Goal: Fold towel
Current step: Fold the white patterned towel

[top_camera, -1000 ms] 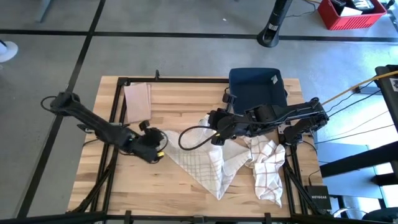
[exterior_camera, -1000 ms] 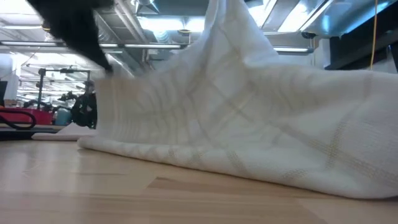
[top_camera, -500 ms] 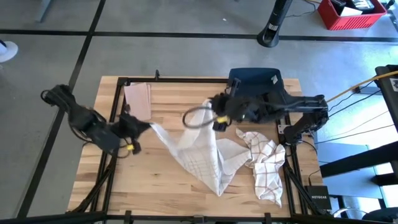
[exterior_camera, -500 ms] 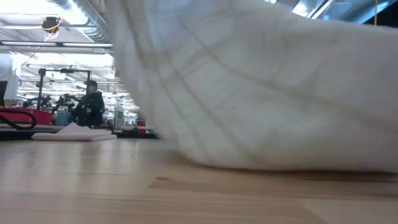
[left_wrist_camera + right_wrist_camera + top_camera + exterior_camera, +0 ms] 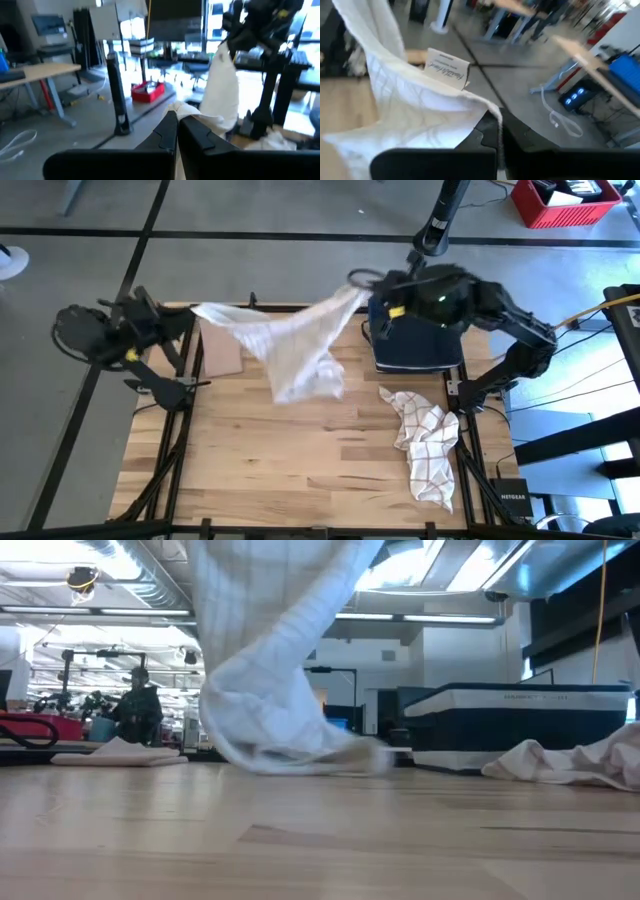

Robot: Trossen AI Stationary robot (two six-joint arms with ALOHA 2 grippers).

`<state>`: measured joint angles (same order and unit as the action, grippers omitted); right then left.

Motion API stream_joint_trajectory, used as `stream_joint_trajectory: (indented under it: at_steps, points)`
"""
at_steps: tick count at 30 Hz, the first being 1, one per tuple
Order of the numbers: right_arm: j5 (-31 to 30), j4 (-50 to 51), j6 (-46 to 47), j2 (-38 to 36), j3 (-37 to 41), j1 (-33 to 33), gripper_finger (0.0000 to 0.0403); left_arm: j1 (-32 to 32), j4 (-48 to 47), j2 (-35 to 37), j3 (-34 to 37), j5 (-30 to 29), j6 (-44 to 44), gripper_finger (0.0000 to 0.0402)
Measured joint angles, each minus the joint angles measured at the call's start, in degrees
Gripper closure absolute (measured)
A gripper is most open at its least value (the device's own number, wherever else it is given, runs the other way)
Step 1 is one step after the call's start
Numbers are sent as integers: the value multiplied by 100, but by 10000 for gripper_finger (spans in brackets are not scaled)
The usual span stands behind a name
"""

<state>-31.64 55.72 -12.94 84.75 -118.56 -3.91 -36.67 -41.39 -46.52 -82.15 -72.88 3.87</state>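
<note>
in the high view, the white towel [image 5: 285, 340] hangs stretched between the two arms above the far part of the wooden counter [image 5: 300, 470]. the left claw [image 5: 190, 313] is clenched on one corner near the counter's far left edge, and the right claw [image 5: 362, 288] is clenched on the opposite corner near the dark blue bin [image 5: 415, 345] at the far right. the towel's middle sags toward the counter. a folded beige cloth [image 5: 221, 345] lies beside the left arm, and a crumpled checked towel [image 5: 425, 442] lies on the right side.

in the low view, the towel [image 5: 265, 660] drops from above, its lowest fold at or just above the counter [image 5: 320, 840]. the folded cloth [image 5: 120, 753] lies at the left, the bin [image 5: 515, 725] and crumpled towel [image 5: 570, 762] at the right. a person [image 5: 137, 710] stands far back in the room.

in the left wrist view, the left claw [image 5: 177, 130] pinches the towel [image 5: 220, 95], which runs to the other arm.

in the right wrist view, the right claw [image 5: 497, 132] grips the towel [image 5: 405, 110] by its edge.
</note>
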Motion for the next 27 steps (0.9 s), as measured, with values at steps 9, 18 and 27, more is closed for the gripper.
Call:
stream_joint_trajectory:
  at_steps: [9,18,27]
  points:
    - [-422,-1622,-1791,-232,-4,-41,395,0,3761,-217,-48,24,-4144,399]
    - [-586,-1640,-2515,-225,-2,-291,395,0,5473,-232,-48,25,-6553,400]
    - [-207,-1514,-1913,-620,4,-281,396,0,5395,-246,-46,-18,-6557,400]
